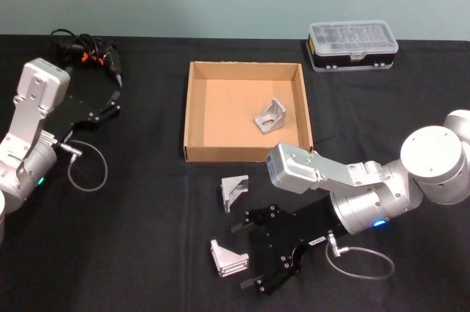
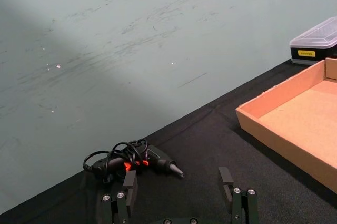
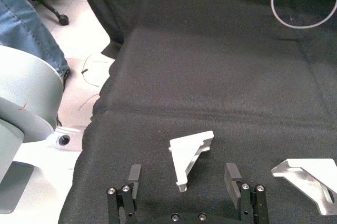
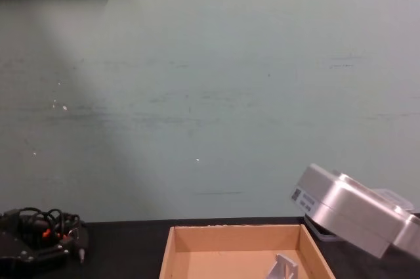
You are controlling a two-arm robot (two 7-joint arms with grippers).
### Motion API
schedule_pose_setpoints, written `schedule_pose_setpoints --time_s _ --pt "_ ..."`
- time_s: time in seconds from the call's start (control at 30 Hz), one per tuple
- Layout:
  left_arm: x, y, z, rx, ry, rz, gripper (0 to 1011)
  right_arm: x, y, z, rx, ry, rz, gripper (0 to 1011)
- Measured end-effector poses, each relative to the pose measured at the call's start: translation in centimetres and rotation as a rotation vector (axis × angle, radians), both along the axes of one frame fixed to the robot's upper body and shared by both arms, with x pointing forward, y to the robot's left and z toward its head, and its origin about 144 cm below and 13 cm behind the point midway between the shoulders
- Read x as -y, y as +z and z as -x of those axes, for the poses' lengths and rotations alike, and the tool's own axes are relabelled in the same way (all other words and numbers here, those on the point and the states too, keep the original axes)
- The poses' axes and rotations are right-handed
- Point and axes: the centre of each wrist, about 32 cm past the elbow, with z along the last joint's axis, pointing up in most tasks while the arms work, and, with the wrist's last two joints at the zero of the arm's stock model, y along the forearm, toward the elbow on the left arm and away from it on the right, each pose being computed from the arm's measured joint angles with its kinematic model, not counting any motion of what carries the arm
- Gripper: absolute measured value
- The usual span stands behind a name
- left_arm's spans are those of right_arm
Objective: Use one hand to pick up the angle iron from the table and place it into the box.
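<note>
Angle iron is found lying on the tabletop on the robot's side of the box, well short of the box's near wall and in line with the left half of that wall. It is faced by the right gripper, which is held low over the tabletop with its fingers spread and nothing grasped. In the right wrist view the piece is seen just ahead of the gap between the two fingertips, not yet enclosed by them. Its long axis is seen to run slightly slanted away from the gripper, roughly along the line of reach. From that it is judged that a short advance is needed, and that the fingers would then close across its narrow width.

A second angle iron is set between the first one and the box's near wall, clear of the fingers. A third angle iron is already lying inside the box, on the right half of its floor.

The right arm is judged much the nearer of the two. The left gripper is parked well off to the left of the box, spread and empty, beside a corded power tool.
</note>
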Motion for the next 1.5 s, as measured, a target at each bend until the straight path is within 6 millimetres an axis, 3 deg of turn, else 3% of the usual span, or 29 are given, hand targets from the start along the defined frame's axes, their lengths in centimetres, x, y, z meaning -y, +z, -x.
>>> schedule_pose_setpoints --time_s 0.33,0.47,0.73,1.33,1.5 --pt "0.0 0.0 0.0 0.0 0.0 0.0 1000 -0.07 -0.32 -0.02 -0.008 -0.01 0.002 1000" --pt "0.0 0.0 0.0 0.0 0.0 0.0 1000 -0.07 -0.48 -0.04 -0.012 -0.014 0.003 932" --pt "0.0 0.0 0.0 0.0 0.0 0.0 1000 0.03 -0.68 -0.08 -0.014 -0.026 0.005 715" --pt "0.0 0.0 0.0 0.0 0.0 0.0 1000 0.48 -0.94 -0.2 -0.015 -0.052 0.004 114" --pt "0.0 0.0 0.0 0.0 0.0 0.0 1000 0.52 -1.03 -0.22 -0.018 -0.054 0.005 68"
